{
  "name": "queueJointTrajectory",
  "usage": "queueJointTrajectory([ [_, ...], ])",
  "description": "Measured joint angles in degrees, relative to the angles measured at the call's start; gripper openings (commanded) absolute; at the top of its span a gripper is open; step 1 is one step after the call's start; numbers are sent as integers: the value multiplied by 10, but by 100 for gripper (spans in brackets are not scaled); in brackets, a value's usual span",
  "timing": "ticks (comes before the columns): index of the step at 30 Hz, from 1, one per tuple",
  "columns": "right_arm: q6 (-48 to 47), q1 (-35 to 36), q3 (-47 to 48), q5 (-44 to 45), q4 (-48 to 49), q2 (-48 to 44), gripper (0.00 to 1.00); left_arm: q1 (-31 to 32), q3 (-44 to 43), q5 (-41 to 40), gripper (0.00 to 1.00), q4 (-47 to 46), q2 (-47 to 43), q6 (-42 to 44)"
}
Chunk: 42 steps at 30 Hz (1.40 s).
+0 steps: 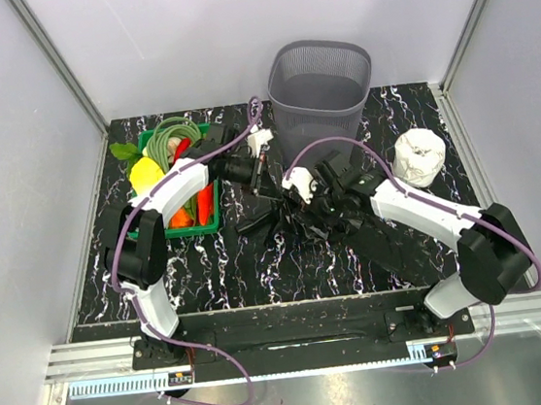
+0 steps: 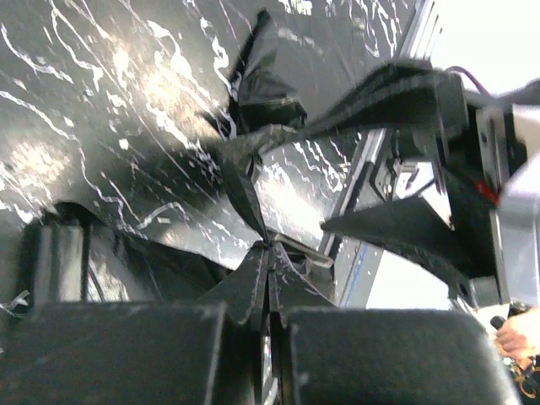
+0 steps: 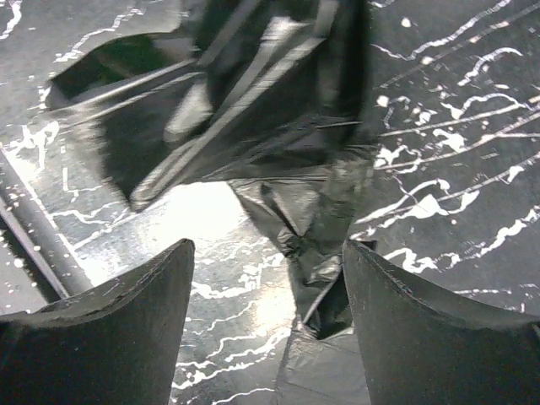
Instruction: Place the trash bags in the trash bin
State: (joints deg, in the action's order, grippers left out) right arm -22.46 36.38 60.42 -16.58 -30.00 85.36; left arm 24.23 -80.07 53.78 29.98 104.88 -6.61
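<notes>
your left gripper (image 2: 268, 314) is clenched on a gathered fold of the trash bag (image 1: 282, 217), the black film pinched tight between its fingers. your right gripper (image 3: 266, 253) stands released, jaws wide, just over a crumpled part of the same film and holding nothing. the bag lies spread on the marbled table (image 1: 210, 268) between your two grippers, on the near side of the trash bin (image 1: 321, 84) and outside it. the green crate (image 1: 172, 235) sits to the left and the white roll (image 1: 419, 158) to the right
</notes>
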Motion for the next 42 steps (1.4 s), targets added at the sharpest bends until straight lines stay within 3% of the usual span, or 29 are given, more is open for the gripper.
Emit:
queueJointTrajectory([
  [5, -12, 12, -7, -30, -2, -10, 77, -4, -74, -24, 1, 37, 50, 52],
  [8, -15, 14, -9, -24, 0, -2, 78, -13, -93, -54, 25, 51, 72, 82],
  [10, -19, 14, -18, -21, 11, 7, 79, -17, -104, -77, 30, 63, 84, 99],
  [20, -58, 14, -36, -15, 37, 74, 80, -22, -139, -149, 35, 94, 116, 159],
  [32, -89, 14, -20, -23, 68, 144, 69, -36, -139, -146, 38, 119, 118, 183],
  [35, -92, 14, -14, -19, 73, 150, 58, -43, -139, -138, 38, 134, 114, 191],
  [42, -96, 15, 1, 7, 79, 166, 3, -49, -116, -94, 39, 158, 32, 224],
])
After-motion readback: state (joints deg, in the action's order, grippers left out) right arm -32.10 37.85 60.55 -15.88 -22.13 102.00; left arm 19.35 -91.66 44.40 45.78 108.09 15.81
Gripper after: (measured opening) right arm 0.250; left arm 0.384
